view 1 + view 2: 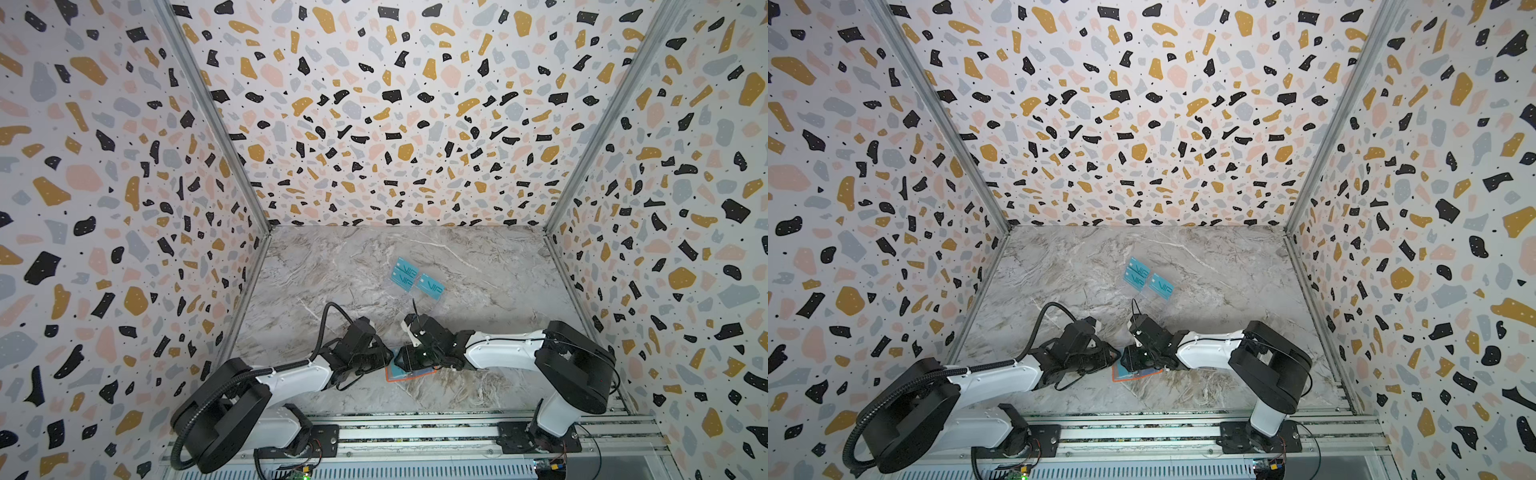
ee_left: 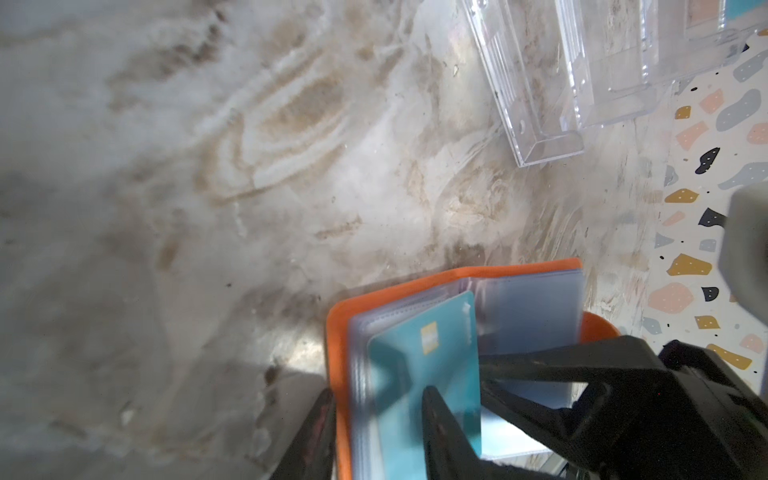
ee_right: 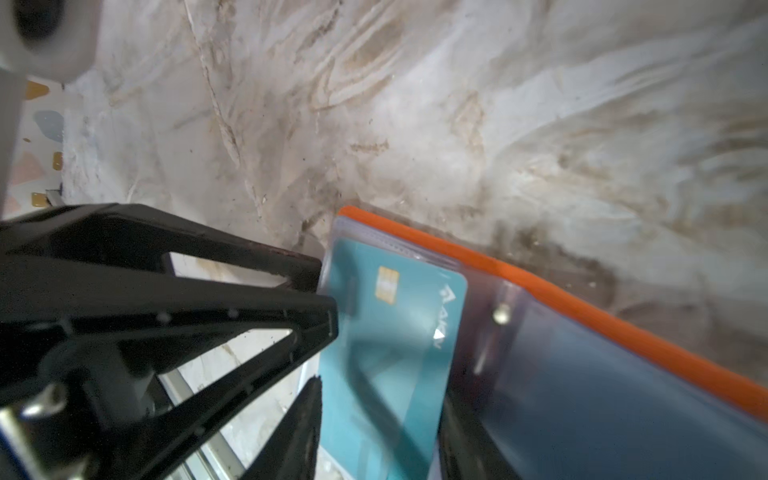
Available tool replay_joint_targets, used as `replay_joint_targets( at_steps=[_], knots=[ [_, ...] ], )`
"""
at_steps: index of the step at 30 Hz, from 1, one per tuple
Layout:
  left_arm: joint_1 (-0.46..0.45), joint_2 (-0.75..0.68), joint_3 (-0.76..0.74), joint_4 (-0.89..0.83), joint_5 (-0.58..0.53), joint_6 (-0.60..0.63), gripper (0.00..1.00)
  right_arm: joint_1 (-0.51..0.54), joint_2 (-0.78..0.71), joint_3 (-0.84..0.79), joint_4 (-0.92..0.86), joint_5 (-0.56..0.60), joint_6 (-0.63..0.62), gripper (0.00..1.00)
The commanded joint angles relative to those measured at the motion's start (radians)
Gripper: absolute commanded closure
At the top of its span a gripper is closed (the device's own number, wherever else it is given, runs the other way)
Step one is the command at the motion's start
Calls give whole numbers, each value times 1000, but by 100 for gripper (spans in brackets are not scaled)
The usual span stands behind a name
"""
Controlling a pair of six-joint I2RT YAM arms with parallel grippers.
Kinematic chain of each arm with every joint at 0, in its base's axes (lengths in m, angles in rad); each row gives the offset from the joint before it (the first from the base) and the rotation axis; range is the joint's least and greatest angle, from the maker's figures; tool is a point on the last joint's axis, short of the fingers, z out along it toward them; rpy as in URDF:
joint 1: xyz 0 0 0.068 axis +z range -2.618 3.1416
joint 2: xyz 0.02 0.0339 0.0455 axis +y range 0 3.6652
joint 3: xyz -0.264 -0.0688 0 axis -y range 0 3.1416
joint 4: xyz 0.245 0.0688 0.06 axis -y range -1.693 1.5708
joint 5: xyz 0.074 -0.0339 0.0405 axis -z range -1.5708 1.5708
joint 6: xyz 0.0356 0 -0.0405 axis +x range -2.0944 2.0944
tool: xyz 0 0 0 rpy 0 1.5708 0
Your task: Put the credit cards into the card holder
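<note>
Work is only partly done. One teal card [image 2: 432, 361] looks tucked into a clear sleeve of the orange card holder [image 2: 336, 345]. The card holder lies open near the front edge of the tabletop [image 1: 478, 266]. Three more teal cards [image 1: 405, 276] wait in the clear stand [image 2: 540, 104] near the middle of the tabletop. The left tool [image 2: 378, 390] has the holder's left edge between its jaws, and the right tool [image 3: 380, 390] has that card between its jaws. I cannot tell if either one squeezes.

In both top views the left arm [image 1: 291, 374] reaches in from the near left and the right arm [image 1: 503, 349] from the near right, wrists bent down, so that the left gripper [image 2: 376, 428], jaws parted, and the right gripper [image 3: 382, 432], fingers apart but grip unclear, almost meet near the middle.
</note>
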Motion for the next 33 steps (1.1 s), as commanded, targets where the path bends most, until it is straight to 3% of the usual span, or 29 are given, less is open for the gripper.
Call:
replay_joint_targets(
  at_steps=[1,11,20,33],
  knots=[
    [-2,5,-18,52,53,-9,63,32,33,67,-110,33,-51,54],
    [-2,-10,-38,70,27,-15,64,21,-26,56,-153,-16,50,46],
    [-2,-1,-35,79,38,-19,65,29,-16,78,-240,-40,42,47],
    [-6,3,-47,86,38,-33,66,37,0,121,-398,33,-37,50]
  ],
)
